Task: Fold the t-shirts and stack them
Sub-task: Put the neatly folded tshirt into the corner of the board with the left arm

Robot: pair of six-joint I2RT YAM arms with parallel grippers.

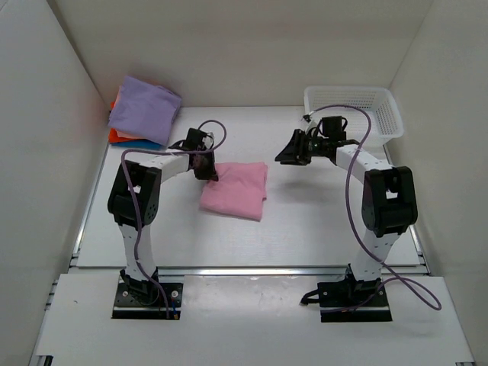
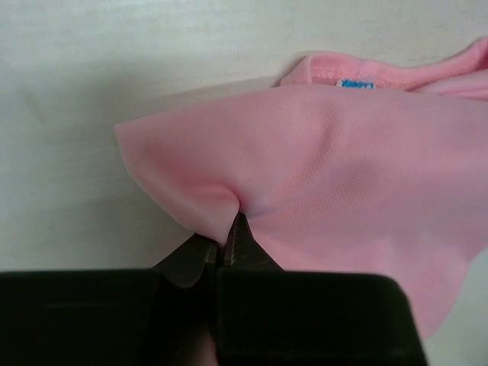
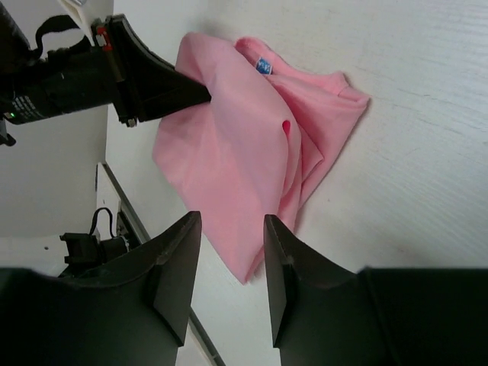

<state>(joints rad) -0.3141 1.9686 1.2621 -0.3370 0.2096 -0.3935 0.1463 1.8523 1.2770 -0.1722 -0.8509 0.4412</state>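
Final fold, I'd say: left end effector point(image 1: 207, 169) clenched on the upper-left corner of the light pink cloth t-shirt point(image 1: 238, 192) at frame centre, right end effector point(image 1: 290, 156) released beside it; next, probably nudge it slightly left and let go.

A white mesh basket point(image 1: 387, 114) stands upright in the far right corner of the worktop point(image 1: 305, 229), close to the back wall point(image 1: 244, 46) and the right wall point(image 1: 450, 137). The worktop is white and matte. White panels close it in on three sides. A silver rail point(image 1: 252, 270) runs along its near edge.
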